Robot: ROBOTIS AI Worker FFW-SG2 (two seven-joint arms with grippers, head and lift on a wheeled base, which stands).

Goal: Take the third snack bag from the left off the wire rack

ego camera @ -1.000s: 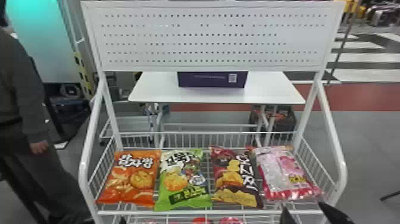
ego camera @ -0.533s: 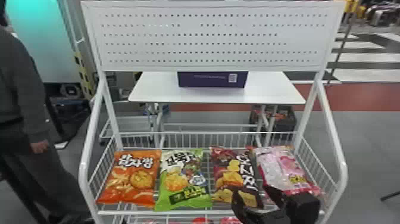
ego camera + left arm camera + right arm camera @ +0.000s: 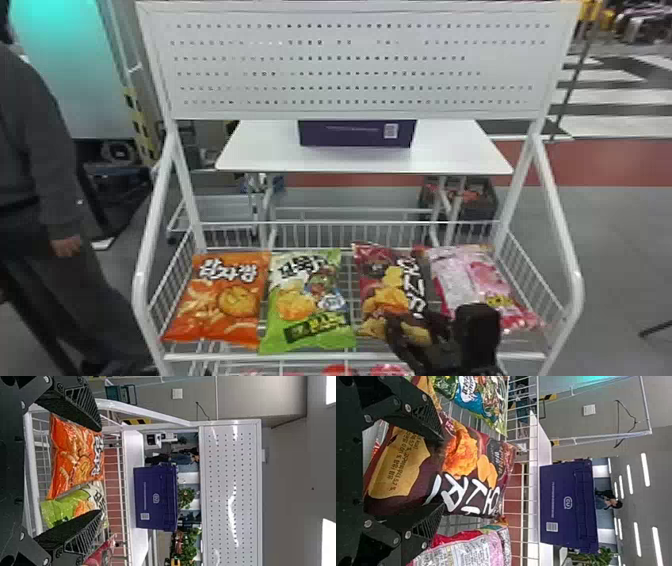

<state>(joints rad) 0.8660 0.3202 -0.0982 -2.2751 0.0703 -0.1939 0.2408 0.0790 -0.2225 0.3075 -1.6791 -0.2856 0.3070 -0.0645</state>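
Jaws of right gripper (image 3: 439, 322) wide apart, now astride third snack bag (image 3: 386, 285), farther in than before

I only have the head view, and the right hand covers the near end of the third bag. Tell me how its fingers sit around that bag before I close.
Observer: In the right wrist view the right hand is open. The near end of the dark red bag is between its fingers.
Operator: Report the pink neighbour.
Observer: The pink bag lies just outside one finger, not between the two.
Operator: Give me the left hand.
Observer: The left hand is open and holds nothing. The orange bag and the green bag lie on the rack beyond its fingers.
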